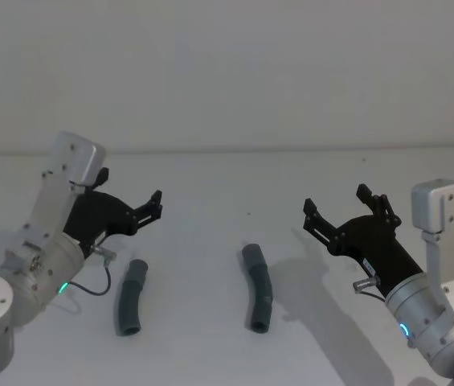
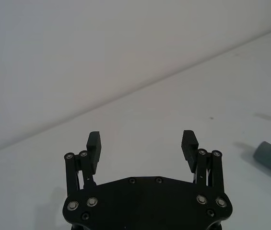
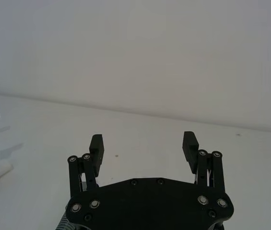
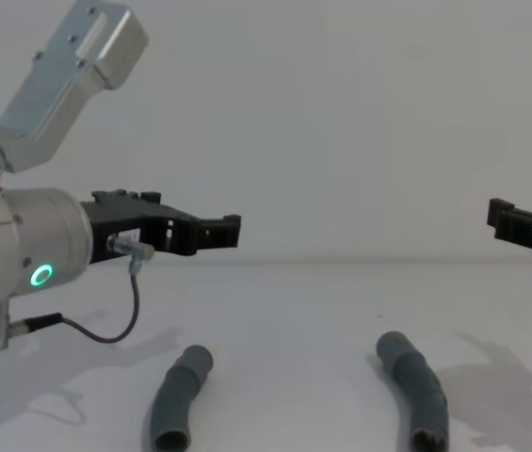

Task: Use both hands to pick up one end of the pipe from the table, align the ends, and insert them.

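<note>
Dark grey ribbed hose, two short pieces of it, both lying flat on the desk (image 1: 202, 354), and neither is touched by a hand. The left piece (image 1: 130, 297) sits on the robot's left and the right piece (image 1: 257, 288) near the middle, well apart from each other. Both run lengthwise away from the robot with a slight bend.

Up above, the left hand (image 1: 153, 207) hovers off the surface, fingers spread wide, nothing between them. The right hand (image 1: 335, 203) mirrors it on the robot's right, spread just as wide and empty too.

Here's what matters: each piece lies below its hand and closer to the robot. The left piece is almost underneath the left hand, just back from the fingertips. The right piece is lower and inward of the right hand, toward the centre, yet nearer to it than to the left hand. So I'd expect each hand to drop and draw back, then close across the hose's width, not along it. Which piece carries the plug tip, I can't tell from here.
</note>
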Robot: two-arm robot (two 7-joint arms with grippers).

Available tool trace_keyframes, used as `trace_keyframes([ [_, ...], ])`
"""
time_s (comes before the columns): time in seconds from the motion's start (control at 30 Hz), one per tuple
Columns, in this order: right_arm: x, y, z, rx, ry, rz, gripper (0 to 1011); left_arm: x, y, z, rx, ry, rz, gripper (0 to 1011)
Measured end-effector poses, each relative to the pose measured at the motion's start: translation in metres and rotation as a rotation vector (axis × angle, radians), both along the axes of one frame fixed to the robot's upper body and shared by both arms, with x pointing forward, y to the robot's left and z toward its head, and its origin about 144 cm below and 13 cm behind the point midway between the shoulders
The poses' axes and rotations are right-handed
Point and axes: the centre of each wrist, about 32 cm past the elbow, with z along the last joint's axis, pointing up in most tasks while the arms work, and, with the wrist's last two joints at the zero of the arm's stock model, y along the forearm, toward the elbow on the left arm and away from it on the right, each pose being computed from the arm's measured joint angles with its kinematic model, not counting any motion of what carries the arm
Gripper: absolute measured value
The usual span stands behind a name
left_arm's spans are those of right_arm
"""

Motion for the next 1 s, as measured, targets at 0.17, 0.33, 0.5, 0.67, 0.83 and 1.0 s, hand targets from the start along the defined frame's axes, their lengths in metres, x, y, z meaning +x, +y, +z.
trace_keyframes([
  [0.17, 0.0, 0.0, 0.0, 0.0, 0.0, 0.0, 1001, -0.002, -0.005, 0.003, 0.012, 0.028, -0.017, 1001],
  [0.33, 0.0, 0.0, 0.0, 0.0, 0.0, 0.0, 1001, -0.008, -0.014, 0.005, 0.039, 0.061, -0.02, 1001],
  [0.5, 0.0, 0.0, 0.0, 0.0, 0.0, 0.0, 1000, -0.015, -0.023, 0.007, 0.064, 0.094, 0.003, 1002],
  [0.67, 0.0, 0.0, 0.0, 0.0, 0.0, 0.0, 1001, -0.023, -0.031, 0.008, 0.076, 0.116, 0.033, 1001],
  [0.83, 0.0, 0.0, 0.0, 0.0, 0.0, 0.0, 1000, -0.032, -0.038, 0.009, 0.087, 0.138, 0.075, 1001],
  [1.0, 0.0, 0.0, 0.0, 0.0, 0.0, 0.0, 1000, -0.041, -0.042, 0.01, 0.092, 0.16, 0.113, 1001],
])
